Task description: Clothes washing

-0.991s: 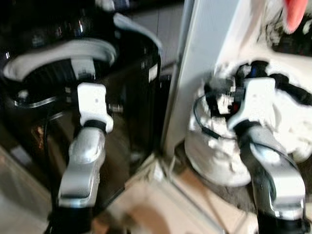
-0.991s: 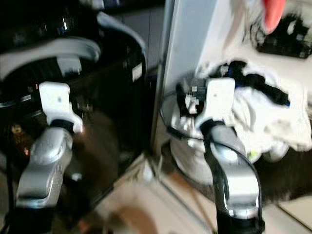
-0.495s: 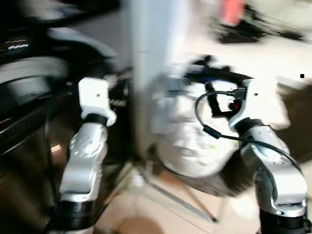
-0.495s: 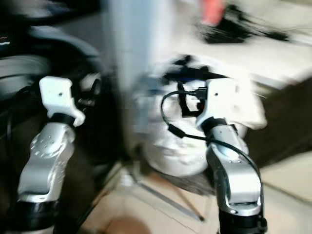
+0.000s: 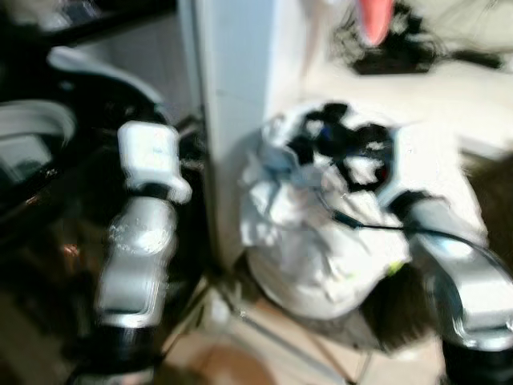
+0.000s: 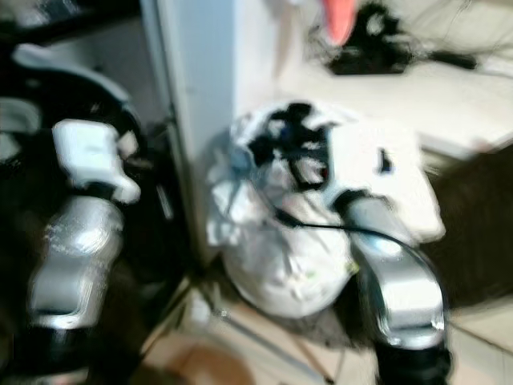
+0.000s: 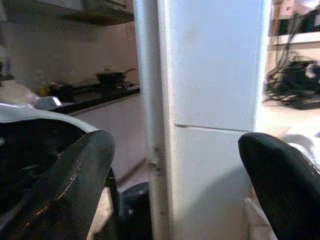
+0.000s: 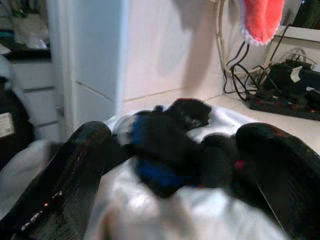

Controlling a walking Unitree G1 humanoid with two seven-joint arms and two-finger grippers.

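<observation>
Head cam's blurry for me: a white laundry bag [image 5: 313,241] stuffed with clothes sits on the floor against a white pillar [image 5: 236,104]. Left wrist: left gripper [image 7: 180,195] has jaws apart, facing the pillar. Right wrist: right gripper [image 8: 175,180] has jaws spread, dark clothes [image 8: 170,145] lying between them on the bag's top.

Left gripper [image 7: 175,200], right gripper [image 8: 170,165]: fingers spread; both arms raised forward.
</observation>
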